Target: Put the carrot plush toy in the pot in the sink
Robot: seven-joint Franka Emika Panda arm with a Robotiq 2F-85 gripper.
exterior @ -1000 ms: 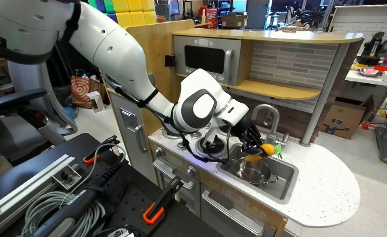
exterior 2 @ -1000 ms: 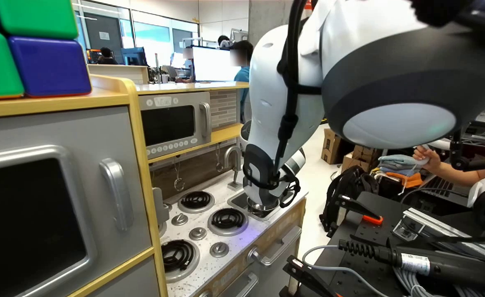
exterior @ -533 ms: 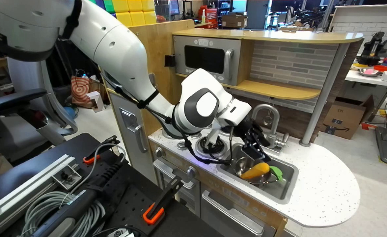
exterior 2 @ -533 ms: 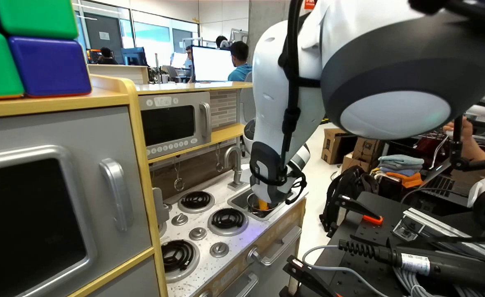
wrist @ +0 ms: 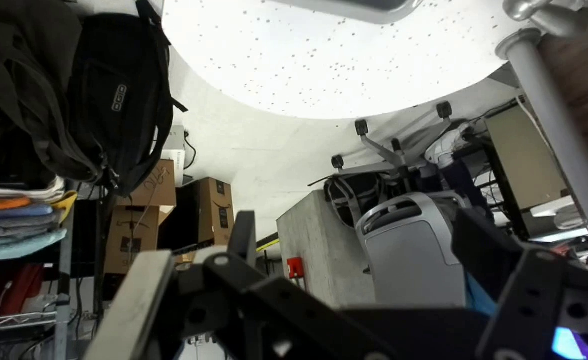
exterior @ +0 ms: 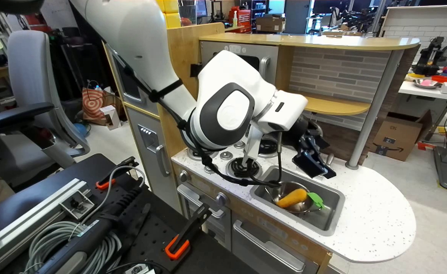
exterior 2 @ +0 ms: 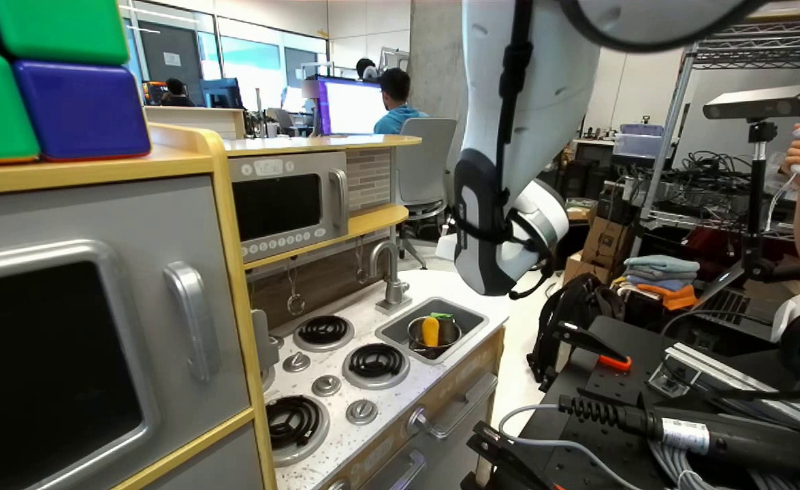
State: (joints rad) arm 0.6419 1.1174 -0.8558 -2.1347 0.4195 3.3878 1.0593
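I am holding my tool (wrist: 358, 235) spread and bare, well clear of the pot (exterior: 302, 207), which is sitting in the sink (exterior: 329, 215). Inside, the carrot plush toy (exterior: 293, 198) is lying, green tip (exterior: 316, 199) reaching the pot's rim, probably being too long to settle flat.

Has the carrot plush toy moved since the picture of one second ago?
Yes, downward. Judged against the sink in an exterior view, the carrot plush toy was held higher, above the pot; now it lies in the pot.
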